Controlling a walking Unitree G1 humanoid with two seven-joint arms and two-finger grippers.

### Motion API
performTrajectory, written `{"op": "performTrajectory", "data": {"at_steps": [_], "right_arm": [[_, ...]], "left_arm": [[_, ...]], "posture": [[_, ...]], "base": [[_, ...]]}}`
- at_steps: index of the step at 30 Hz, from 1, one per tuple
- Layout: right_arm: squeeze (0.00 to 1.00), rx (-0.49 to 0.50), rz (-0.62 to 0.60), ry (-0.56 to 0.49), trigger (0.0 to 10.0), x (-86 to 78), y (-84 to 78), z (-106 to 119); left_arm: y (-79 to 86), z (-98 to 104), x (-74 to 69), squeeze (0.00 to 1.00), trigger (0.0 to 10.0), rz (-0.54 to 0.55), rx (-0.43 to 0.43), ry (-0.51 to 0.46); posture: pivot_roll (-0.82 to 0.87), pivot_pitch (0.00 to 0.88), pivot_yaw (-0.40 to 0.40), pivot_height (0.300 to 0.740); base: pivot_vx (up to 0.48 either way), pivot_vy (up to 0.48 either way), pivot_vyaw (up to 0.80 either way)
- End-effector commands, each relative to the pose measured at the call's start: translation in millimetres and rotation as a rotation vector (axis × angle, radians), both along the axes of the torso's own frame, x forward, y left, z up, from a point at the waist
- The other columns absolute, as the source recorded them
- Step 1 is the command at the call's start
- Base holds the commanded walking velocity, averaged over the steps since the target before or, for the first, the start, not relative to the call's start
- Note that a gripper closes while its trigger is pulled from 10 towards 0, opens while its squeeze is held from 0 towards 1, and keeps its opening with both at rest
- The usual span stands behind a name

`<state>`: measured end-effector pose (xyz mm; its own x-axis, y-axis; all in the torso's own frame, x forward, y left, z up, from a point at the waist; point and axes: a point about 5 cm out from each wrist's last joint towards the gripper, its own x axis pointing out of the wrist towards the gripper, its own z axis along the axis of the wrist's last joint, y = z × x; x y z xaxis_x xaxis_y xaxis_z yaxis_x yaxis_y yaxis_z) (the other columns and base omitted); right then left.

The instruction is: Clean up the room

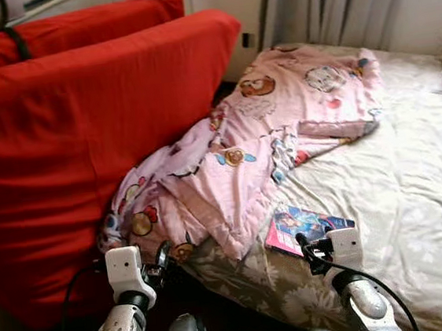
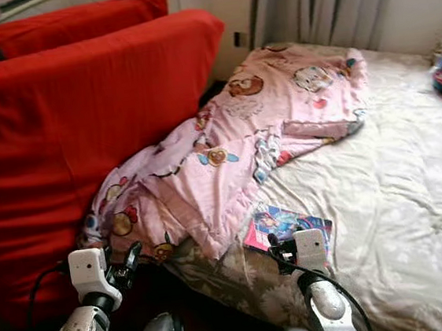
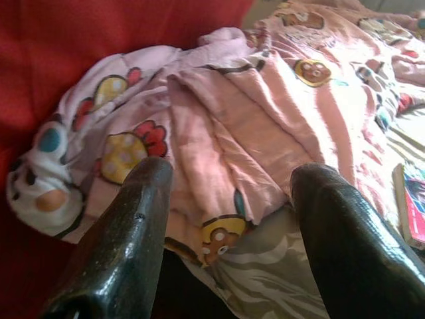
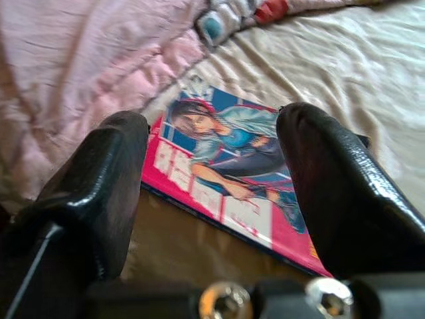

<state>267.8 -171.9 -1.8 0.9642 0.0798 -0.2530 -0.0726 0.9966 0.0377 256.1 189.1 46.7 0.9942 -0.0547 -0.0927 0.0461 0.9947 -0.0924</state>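
Right end effector [image 4: 212, 199]: two long black fingers spread wide, holding nothing, poised low at the near edge of the bed; directly ahead of it and framed between the fingers lies the thin pink-bordered comic book with a printed figure on its cover [image 4: 232, 179], flat on the pale floral bedsheet [image 1: 414, 193], its far corner just beside or tucked under the quilt's hem. Left end effector [image 3: 226, 226]: fingers likewise wide apart and empty, pointed at the rumpled pink cartoon-print quilt [image 1: 258, 138], whose near fold hangs over the mattress edge just ahead of it; a large red fabric cushion [image 1: 68, 142] stands beyond on the outer side. Risks, as judged: the flat book offers little edge, so the fingers may slide over the cover or pinch sheet; the quilt may drag along with it.
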Motion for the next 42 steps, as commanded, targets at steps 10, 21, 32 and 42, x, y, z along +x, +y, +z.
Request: {"op": "performTrajectory", "data": {"at_steps": [10,21,32,42], "right_arm": [[0.00,0.010,-0.075,-0.004,10.0,4.6,-6.9,3.3],[0.00,0.014,-0.096,-0.002,10.0,4.9,-9.3,3.2],[0.00,0.019,-0.091,-0.013,10.0,6.7,-5.5,5.2],[0.00,0.023,-0.089,-0.014,10.0,7.1,-3.6,5.4]], "left_arm": [[-1.1,3.2,1.4,0.00,10.0,-0.016,-0.002,-0.010],[-0.7,2.0,0.3,0.00,10.0,-0.021,0.002,-0.003],[-0.4,1.3,-0.4,0.00,10.0,-0.024,0.003,-0.001],[0.0,1.2,0.1,0.00,10.0,-0.028,0.001,0.000]], "posture": [[0.01,0.024,-0.012,0.612],[0.01,0.022,-0.012,0.612],[0.02,0.020,-0.011,0.612],[0.02,0.017,-0.007,0.612]], "base": [[0.000,0.000,0.00],[0.000,0.000,-0.24],[0.247,0.000,0.00],[0.276,0.000,0.00]]}}
